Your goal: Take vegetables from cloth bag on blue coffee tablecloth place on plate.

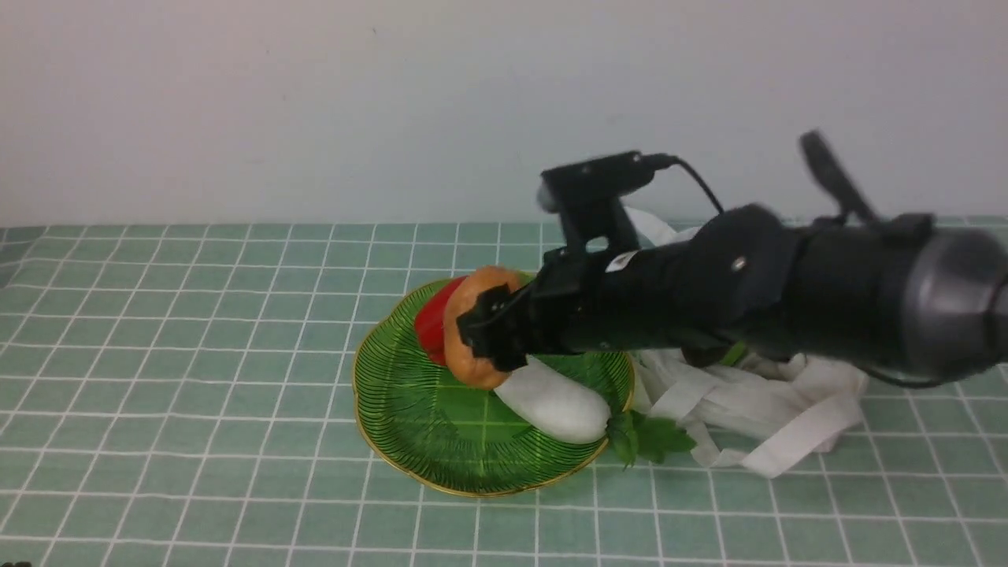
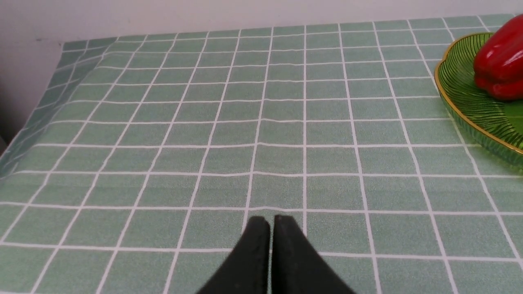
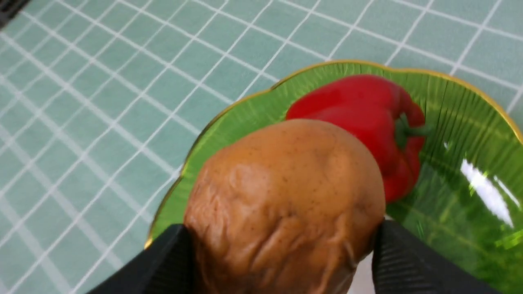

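Plate [image 1: 394, 429] under a gripped potato [image 1: 466, 311]
Cloth bag [image 1: 756, 409] lies right of the plate; the right claw [image 1: 490, 337] grasps the potato, long axis upright, directly over the plate beside red pepper [image 1: 429, 327] and white radish [image 1: 555, 402]; left claw [image 2: 269, 228] pressed together, empty, well apart.

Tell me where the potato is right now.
In the front view, the potato is clamped in the right gripper above the plate, just right of the red pepper.
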